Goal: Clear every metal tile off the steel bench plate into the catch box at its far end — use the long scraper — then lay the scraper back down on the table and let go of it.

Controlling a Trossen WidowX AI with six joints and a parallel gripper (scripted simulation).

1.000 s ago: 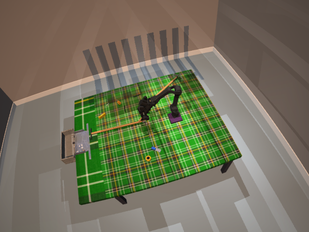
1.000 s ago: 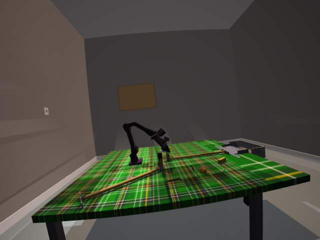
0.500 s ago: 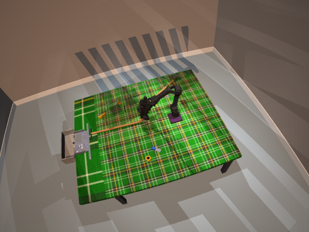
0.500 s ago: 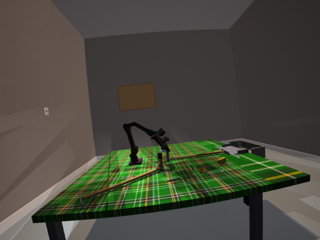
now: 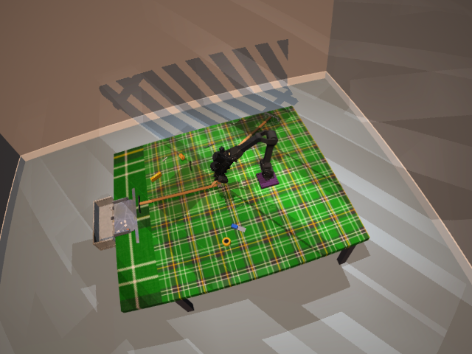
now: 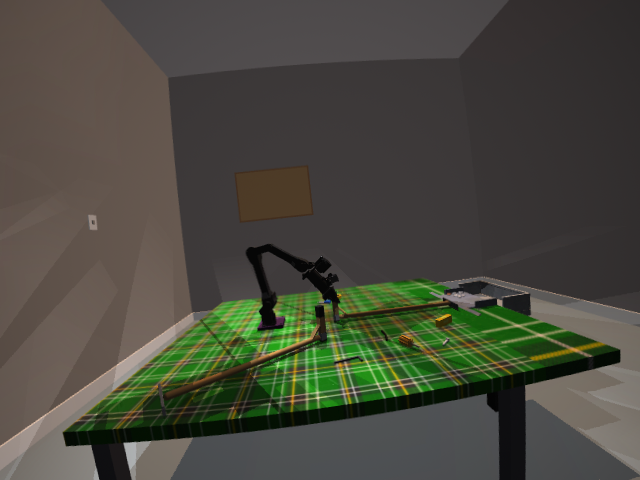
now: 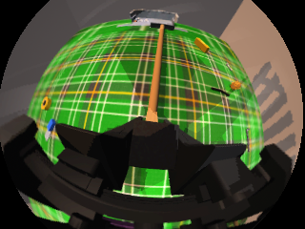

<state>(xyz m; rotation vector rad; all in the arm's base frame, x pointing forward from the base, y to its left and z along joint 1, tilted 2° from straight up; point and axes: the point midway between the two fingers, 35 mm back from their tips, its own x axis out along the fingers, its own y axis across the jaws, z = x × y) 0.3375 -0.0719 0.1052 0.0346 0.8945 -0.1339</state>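
Our jaws (image 5: 220, 184) (image 6: 336, 303) shut on long scraper (image 5: 178, 193) (image 6: 395, 310) (image 7: 156, 72) at upright grip; blade end beside bench plate (image 5: 125, 214) (image 6: 467, 298) (image 7: 143, 21). Handle prob. stiff, nose-heavy; we'd hold grip low, firm vs. twist.

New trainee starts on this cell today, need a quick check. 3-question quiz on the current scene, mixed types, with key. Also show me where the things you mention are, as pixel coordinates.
1. True or false: the end effector (image 5: 220, 181) (image 6: 334, 300) (image 7: 152, 121) is shut on a scraper's handle.
2. Multiple choice: what lies nearest the orange ring (image 5: 226, 241) (image 7: 46, 103)? A) yellow block B) blue-and-grey item C) catch box
3. Fill in: the small tiles (image 5: 122, 224) lie on the bench ____.

Key: 1 true; 2 B; 3 plate
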